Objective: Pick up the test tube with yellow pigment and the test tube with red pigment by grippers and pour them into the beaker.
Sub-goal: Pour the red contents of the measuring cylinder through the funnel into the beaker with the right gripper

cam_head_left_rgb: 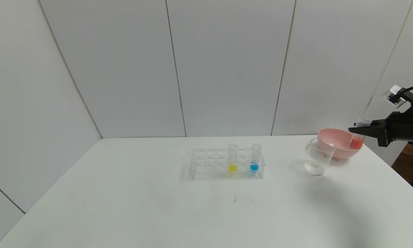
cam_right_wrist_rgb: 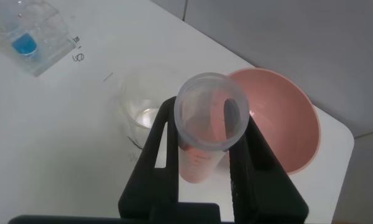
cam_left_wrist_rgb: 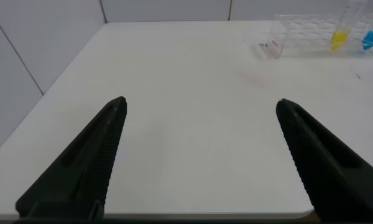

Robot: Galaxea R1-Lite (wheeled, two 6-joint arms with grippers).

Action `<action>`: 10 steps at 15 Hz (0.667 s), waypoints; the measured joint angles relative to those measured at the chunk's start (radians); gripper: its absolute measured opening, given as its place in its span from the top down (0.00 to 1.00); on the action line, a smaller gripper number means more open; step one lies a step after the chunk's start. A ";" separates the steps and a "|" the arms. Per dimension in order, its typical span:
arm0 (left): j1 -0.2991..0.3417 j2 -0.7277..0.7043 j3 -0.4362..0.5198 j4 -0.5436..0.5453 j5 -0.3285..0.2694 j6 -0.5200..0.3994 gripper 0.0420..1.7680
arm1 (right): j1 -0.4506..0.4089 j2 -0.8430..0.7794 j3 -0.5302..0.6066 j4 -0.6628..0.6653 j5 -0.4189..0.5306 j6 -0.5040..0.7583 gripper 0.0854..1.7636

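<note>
The test tube with red pigment (cam_head_left_rgb: 357,141) hangs upright in my right gripper (cam_head_left_rgb: 353,131), which is shut on its upper part. In the right wrist view I look down the tube's open mouth (cam_right_wrist_rgb: 209,111) between the black fingers (cam_right_wrist_rgb: 158,143). It hovers over the near rim of the pink bowl, just right of the beaker (cam_head_left_rgb: 318,157), which stands clear on the table (cam_right_wrist_rgb: 143,106). The test tube with yellow pigment (cam_head_left_rgb: 232,159) stands in the clear rack (cam_head_left_rgb: 210,162). My left gripper (cam_left_wrist_rgb: 202,106) is open over bare table, far from the rack (cam_left_wrist_rgb: 298,31).
A blue-tipped tube (cam_head_left_rgb: 255,159) stands in the rack beside the yellow one (cam_left_wrist_rgb: 340,37). The pink bowl (cam_head_left_rgb: 340,151) sits behind the beaker near the table's right corner (cam_right_wrist_rgb: 345,130). Wall panels close off the back.
</note>
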 joint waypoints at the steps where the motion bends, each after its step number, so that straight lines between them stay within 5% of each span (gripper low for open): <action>1: 0.000 0.000 0.000 0.000 0.000 0.000 0.03 | -0.011 0.025 -0.024 0.003 0.000 -0.009 0.74; 10: 0.000 0.000 0.000 0.000 0.000 0.000 0.03 | -0.018 0.180 -0.381 0.387 -0.091 -0.241 0.74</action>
